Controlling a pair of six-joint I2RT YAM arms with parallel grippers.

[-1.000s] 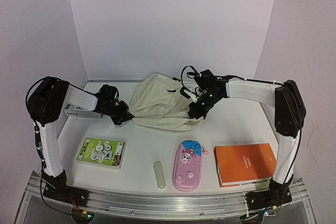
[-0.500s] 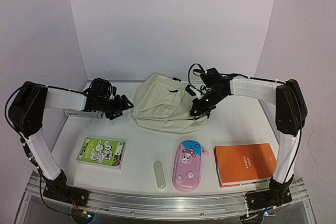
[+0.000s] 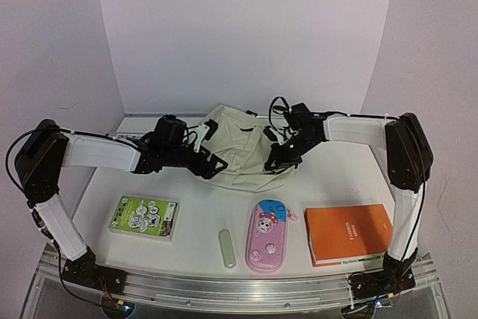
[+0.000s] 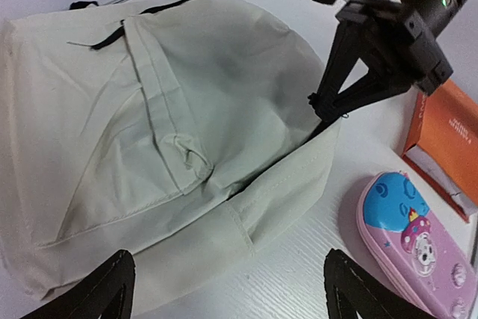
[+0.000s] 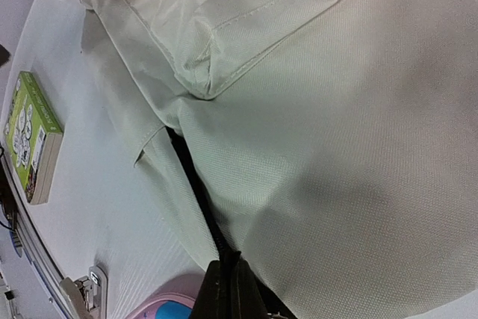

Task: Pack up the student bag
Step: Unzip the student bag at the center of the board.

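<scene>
- The bag (image 3: 240,147) lies slumped at the back middle of the bench (image 3: 198,214), between the two arms. It is cream fabric with a black zipper.
- The left gripper (image 3: 215,165) hovers over the bag's near left side. Its fingers (image 4: 104,293) stand wide apart and hold nothing; in the left wrist view the bag's cloth shows between them.
- The right gripper (image 3: 275,162) points down at the bag's near right edge. Its fingers (image 5: 224,289) are pressed together at the black zipper line (image 5: 196,192). Whether the zipper pull is caught between them cannot be told.
- A pink pencil case (image 3: 267,235) lies near the front of the bench, just in front of the bag and apart from it.
- An orange book (image 3: 349,233) lies flat just to the right of the pencil case.
- A green book (image 3: 144,216) lies flat at the front left.
- A small pale stick (image 3: 228,248) lies between the green book and the pencil case.
</scene>
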